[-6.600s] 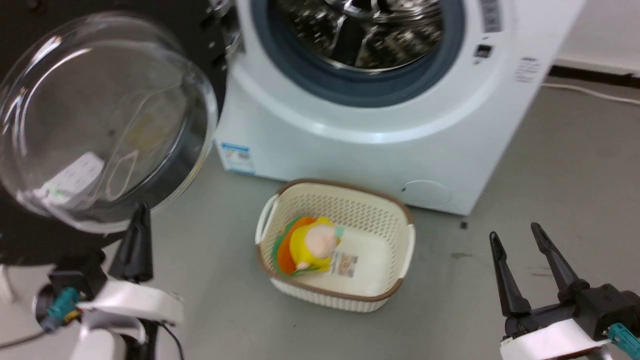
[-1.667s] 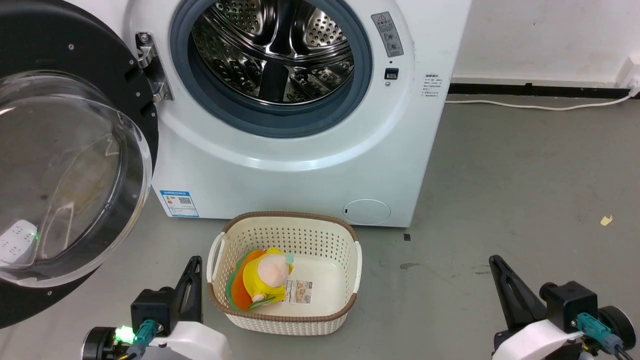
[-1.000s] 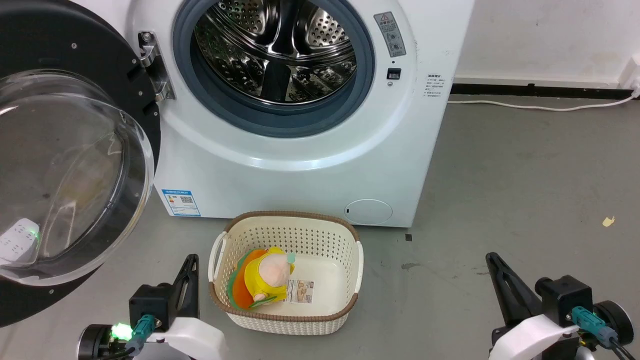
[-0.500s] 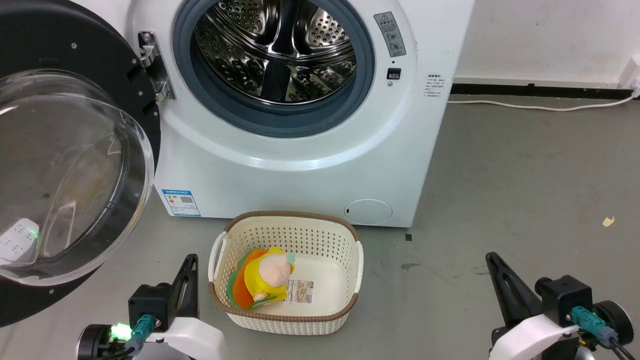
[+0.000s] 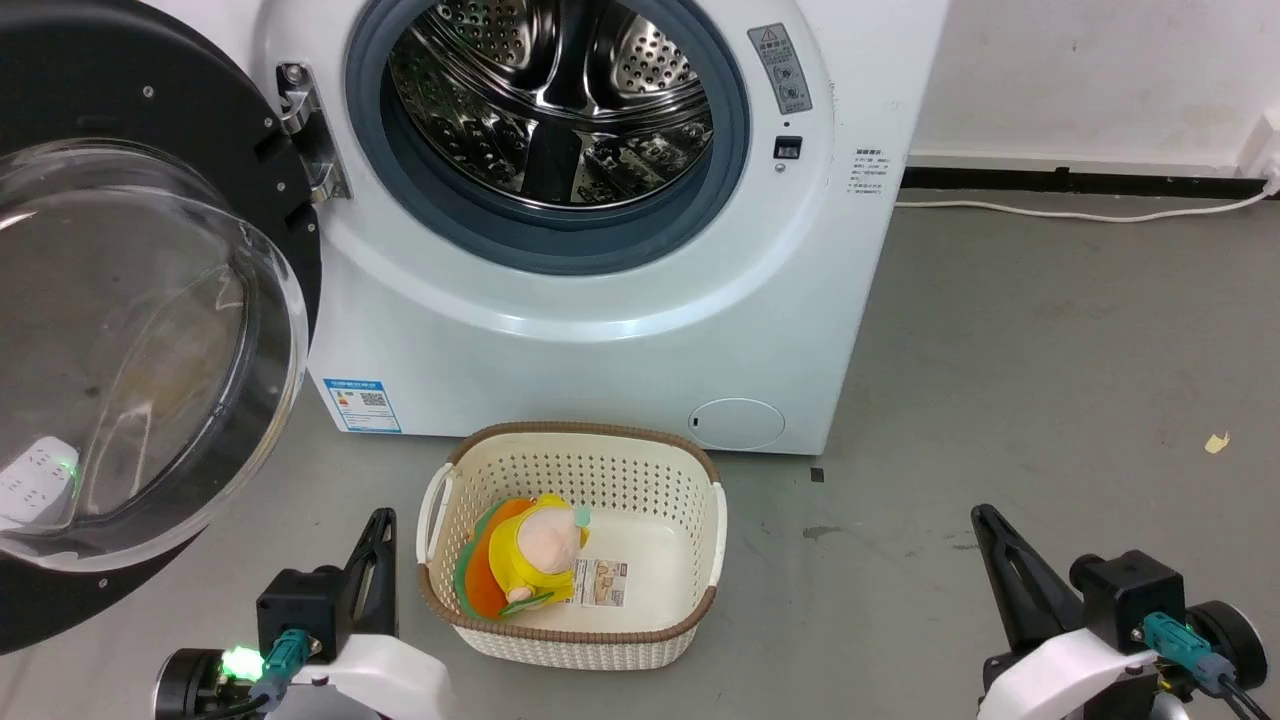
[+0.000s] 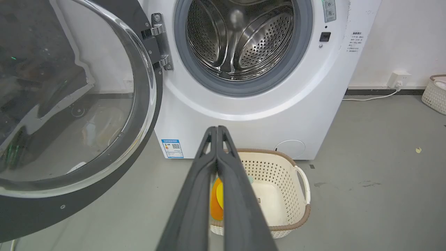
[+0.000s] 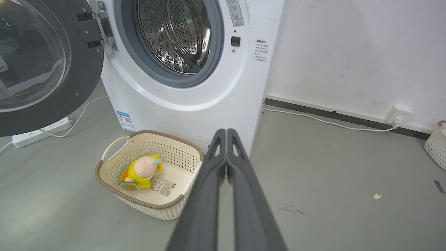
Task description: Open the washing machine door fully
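The door (image 5: 130, 340) hangs swung wide at the left side of the head view. Its glass bowl is turned toward the camera, and it is carried by the hinge (image 5: 305, 130) at the upper left of the machine (image 5: 600, 340). The mouth of the drum (image 5: 560, 100) is fully uncovered. The left gripper (image 6: 216, 132) and the right gripper (image 7: 226, 134) sit low in the bottom corners of the head view, well apart from the door. Each has its two fingers pressed together and grasps nothing. By my judgement the opening step is finished, or very nearly. If some swing remains, the left gripper would need to rise to the black rim and push it outward, keeping away from the basket (image 5: 570, 435) with the toy (image 5: 530, 560) on the floor in front of the machine
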